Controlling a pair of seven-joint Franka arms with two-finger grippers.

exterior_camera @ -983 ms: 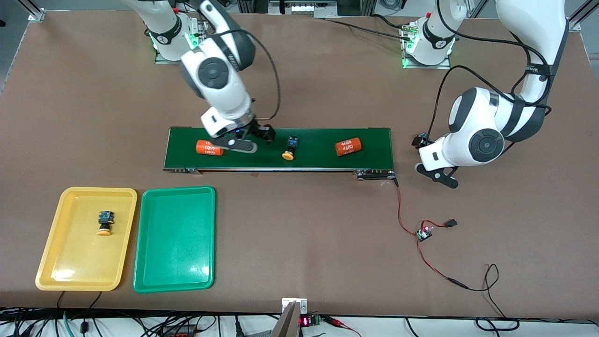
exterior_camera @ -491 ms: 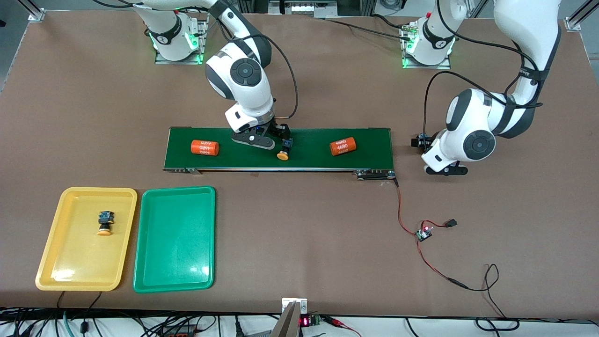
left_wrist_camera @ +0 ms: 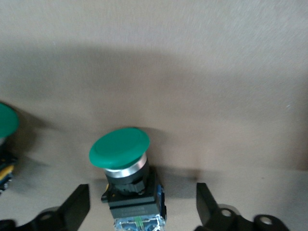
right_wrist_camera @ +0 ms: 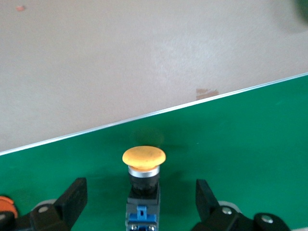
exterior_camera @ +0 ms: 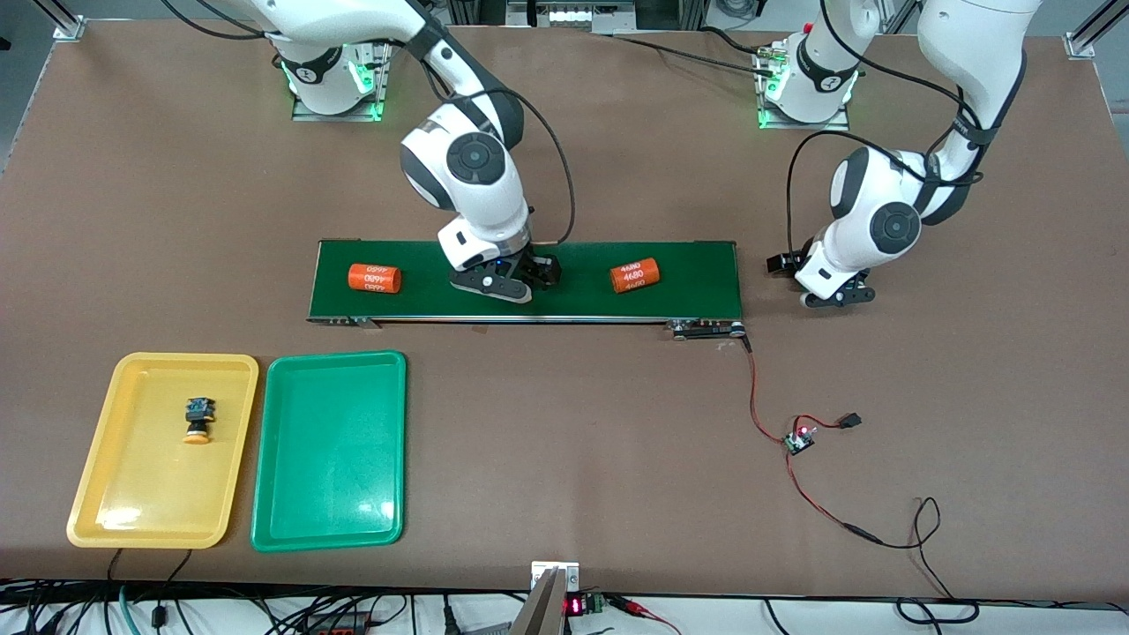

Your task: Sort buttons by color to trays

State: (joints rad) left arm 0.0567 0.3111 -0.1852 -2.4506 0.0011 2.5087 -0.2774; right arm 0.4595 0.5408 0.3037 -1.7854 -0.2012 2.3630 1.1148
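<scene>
Between the wide-spread fingers of the right end effector (right_wrist_camera: 140, 197), gripping nothing: a yellow button (right_wrist_camera: 144, 159) on the conveyor belt (exterior_camera: 688, 273), touched by neither finger. Could drift off line if the belt runs during closing, or squirt out of a pinch on the round cap.

Likewise the left end effector (left_wrist_camera: 143, 204), open around a green button (left_wrist_camera: 119, 147) on the surface; might nudge the second green button (left_wrist_camera: 6, 122) just beside.

Farther out, orange cylinders (exterior_camera: 635, 275) marked "4680". Well away, yellow tray (exterior_camera: 97, 494) and green tray (exterior_camera: 326, 441).
</scene>
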